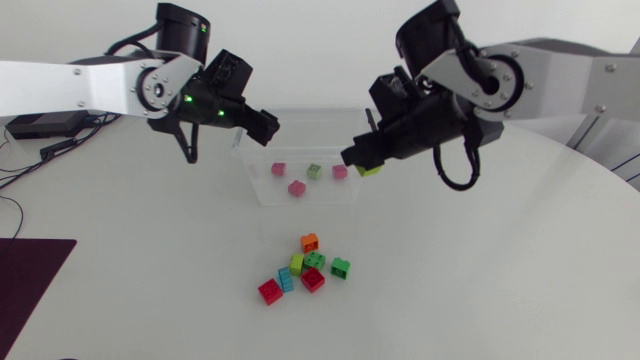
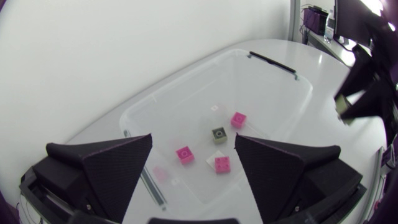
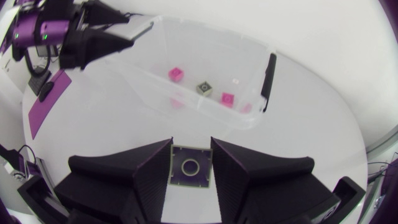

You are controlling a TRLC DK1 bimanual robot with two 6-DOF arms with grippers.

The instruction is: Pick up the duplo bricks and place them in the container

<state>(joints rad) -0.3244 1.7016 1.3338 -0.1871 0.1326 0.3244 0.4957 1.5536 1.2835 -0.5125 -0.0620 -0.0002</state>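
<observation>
A clear container [image 1: 252, 172] stands at the table's middle back with three pink bricks [image 1: 296, 188] and one green brick [image 1: 314, 171] inside. My left gripper [image 1: 268, 125] hangs open and empty over its left end; in the left wrist view the open gripper [image 2: 194, 163] looks down on the container [image 2: 186, 81] and a pink brick [image 2: 185, 154]. My right gripper [image 1: 360, 158] is at the container's right end, shut on a yellow-green brick [image 1: 371, 170]. In the right wrist view that gripper [image 3: 190, 163] clamps the brick [image 3: 189, 167] from both sides, short of the container [image 3: 211, 40].
A pile of several loose bricks lies on the table in front of the container, among them an orange brick [image 1: 310, 241], a dark green brick [image 1: 341, 267] and a red brick [image 1: 270, 291]. A dark mat [image 1: 25, 275] lies at the left edge.
</observation>
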